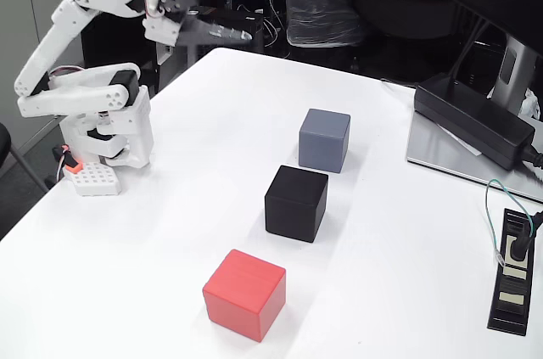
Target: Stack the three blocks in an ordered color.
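Three cubes stand apart in a diagonal row on the white table [170, 232]: a blue-grey block [324, 139] farthest back, a black block [295, 202] in the middle, and a red block [244, 293] nearest the front edge. The white arm is folded back at the table's far left corner. Its gripper [254, 4] is raised high above the table's back edge, well away from all three blocks. The dark jaws stand apart, open, with nothing between them.
The arm's white base [114, 134] sits at the left edge, with a small white perforated block with an orange part [92, 177] in front of it. A black box on a monitor stand [471, 126] and a power strip [512, 283] occupy the right side.
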